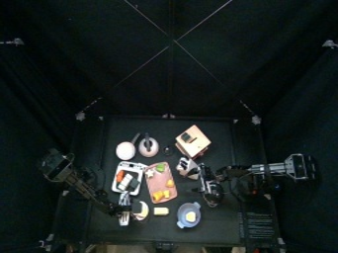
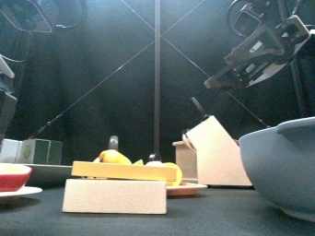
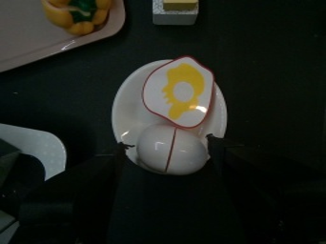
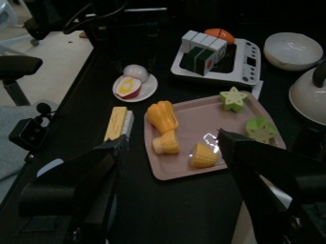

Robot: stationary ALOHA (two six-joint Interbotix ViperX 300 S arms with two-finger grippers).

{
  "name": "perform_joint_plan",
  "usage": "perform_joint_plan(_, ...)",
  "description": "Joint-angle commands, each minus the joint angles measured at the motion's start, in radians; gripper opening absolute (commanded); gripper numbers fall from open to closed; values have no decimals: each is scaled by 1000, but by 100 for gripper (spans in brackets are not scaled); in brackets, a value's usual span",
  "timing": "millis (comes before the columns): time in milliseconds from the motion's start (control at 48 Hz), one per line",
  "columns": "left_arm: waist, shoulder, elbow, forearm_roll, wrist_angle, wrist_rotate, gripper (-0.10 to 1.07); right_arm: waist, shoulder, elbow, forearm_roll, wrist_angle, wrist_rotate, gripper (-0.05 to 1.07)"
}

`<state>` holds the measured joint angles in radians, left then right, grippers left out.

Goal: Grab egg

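The egg [image 3: 178,158] is a pale oval lying on a small white plate [image 3: 128,105], next to a flat fried-egg piece [image 3: 181,91] with a yellow centre and a red rim. My left gripper [image 3: 171,145] hangs right over the egg. Its dark jaws stand open, one on each side and close to the egg's flanks; I cannot see contact. In the top view this gripper [image 1: 129,211] is at the table's front left. The right wrist view also shows the egg [image 4: 133,70]. My right gripper [image 4: 174,143] is open and empty, above the table, just right of the tray [image 4: 178,173].
A small yellow block [image 1: 161,210] and the grey bowl [image 1: 189,214] stand just right of the plate. The tray of yellow food pieces [image 1: 161,181], a toy stove [image 4: 216,52], a white bowl [image 4: 291,48] and a beige box [image 1: 193,140] lie behind.
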<state>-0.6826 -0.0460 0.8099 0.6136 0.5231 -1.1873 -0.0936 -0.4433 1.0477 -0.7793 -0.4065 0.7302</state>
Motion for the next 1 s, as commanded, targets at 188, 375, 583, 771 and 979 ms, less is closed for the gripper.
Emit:
perform_joint_plan(188, -2, 14, -12, 3, -15, 0, 100, -5, -8, -25, 3, -5, 0, 104)
perform_joint_plan(375, 0, 29, -12, 0, -15, 0, 100, -5, -3, -26, 6, -5, 0, 104)
perform_joint_plan(583, 5, 41, -18, 2, -14, 0, 99, -5, -2, -26, 6, -5, 0, 104)
perform_joint_plan(771, 14, 40, -25, -3, -12, 0, 99, -5, 0, -26, 6, -3, 0, 104)
perform_joint_plan(979, 17, 40, -26, -9, -11, 0, 95, -5, 0, -26, 6, -5, 0, 104)
